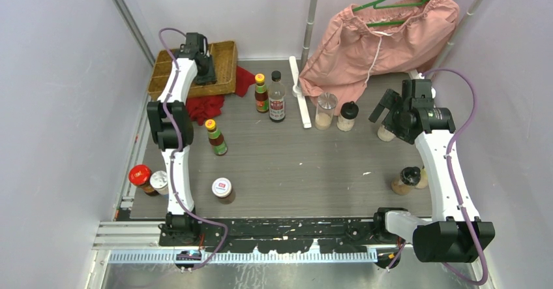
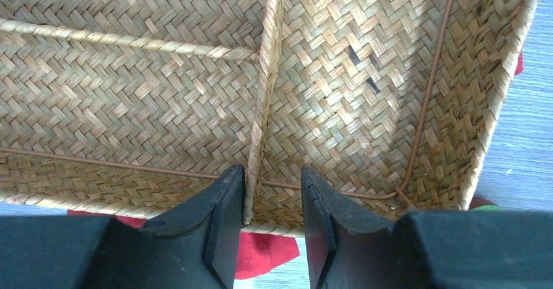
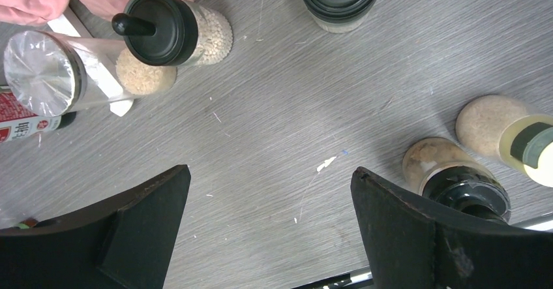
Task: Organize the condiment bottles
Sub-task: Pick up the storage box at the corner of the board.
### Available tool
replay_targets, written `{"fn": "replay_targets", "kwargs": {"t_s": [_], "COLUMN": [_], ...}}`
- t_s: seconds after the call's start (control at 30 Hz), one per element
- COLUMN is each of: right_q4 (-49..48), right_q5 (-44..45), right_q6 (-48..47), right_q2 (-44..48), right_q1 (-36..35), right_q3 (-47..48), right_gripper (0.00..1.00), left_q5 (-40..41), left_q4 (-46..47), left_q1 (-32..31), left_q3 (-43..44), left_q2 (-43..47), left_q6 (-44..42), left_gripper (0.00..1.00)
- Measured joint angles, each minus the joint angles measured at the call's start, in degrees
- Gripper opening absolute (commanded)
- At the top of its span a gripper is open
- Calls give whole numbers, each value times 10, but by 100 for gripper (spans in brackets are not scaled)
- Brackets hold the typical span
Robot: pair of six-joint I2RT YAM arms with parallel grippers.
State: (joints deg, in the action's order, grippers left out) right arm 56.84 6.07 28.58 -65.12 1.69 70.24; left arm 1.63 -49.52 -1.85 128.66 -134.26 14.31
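Observation:
Two green-labelled yellow-capped sauces and a tall black-capped clear bottle stand mid-table. A red-lidded shaker, a silver-lidded one and a white-lidded jar stand front left. A clear-lidded shaker and a black-lidded shaker stand at the back. Black-lidded and yellow-lidded shakers stand front right. My left gripper is slightly open and empty over the tray's near rim. My right gripper is wide open over bare table, next to a pale bottle.
The woven wicker tray sits back left on a red cloth, its compartments holding nothing. A pink garment hangs on a green hanger at the back. A white strip lies on the table beside the clear-lidded shaker.

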Motion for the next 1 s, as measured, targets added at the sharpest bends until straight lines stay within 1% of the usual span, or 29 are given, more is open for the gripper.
{"fn": "replay_targets", "kwargs": {"t_s": [0.1, 0.13, 0.3, 0.33, 0.37, 0.4, 0.43, 0.5, 0.8, 1.0], "right_q4": [-2, -2, -2, -2, -2, -2, -2, -2, -7, -9], "right_q5": [-2, -2, -4, -4, -4, -5, -5, -6, -14, -19], "right_q6": [0, 0, -1, -1, -1, -1, -1, -1, -1, 0], "right_q2": [0, 0, 0, 0, 1, 2, 3, 6, 11, 22], "right_q1": [0, 0, 0, 0, 0, 0, 0, 0, 0, -1], "right_q3": [-8, -10, -15, -15, -15, -16, -17, -19, -31, -42], "right_gripper": [99, 99, 99, 99, 99, 99, 99, 99, 99, 99], "left_q5": [0, 0, 0, 1, 1, 2, 0, -4, 7, 22], "left_q4": [0, 1, 10, 11, 12, 13, 13, 14, 9, -31], "left_q1": [1, 1, 2, 2, 3, 4, 5, 7, 8, 8], "left_q3": [0, 0, 0, 0, 0, 0, 1, 3, 4, 6], "left_q2": [-3, -4, -15, -18, -21, -23, -25, -27, -23, 16], "left_q6": [0, 0, -2, -1, -2, -2, -3, -8, -12, -13], "left_gripper": [41, 39, 18, 10, 6, 5, 2, 0, 0, 0]}}
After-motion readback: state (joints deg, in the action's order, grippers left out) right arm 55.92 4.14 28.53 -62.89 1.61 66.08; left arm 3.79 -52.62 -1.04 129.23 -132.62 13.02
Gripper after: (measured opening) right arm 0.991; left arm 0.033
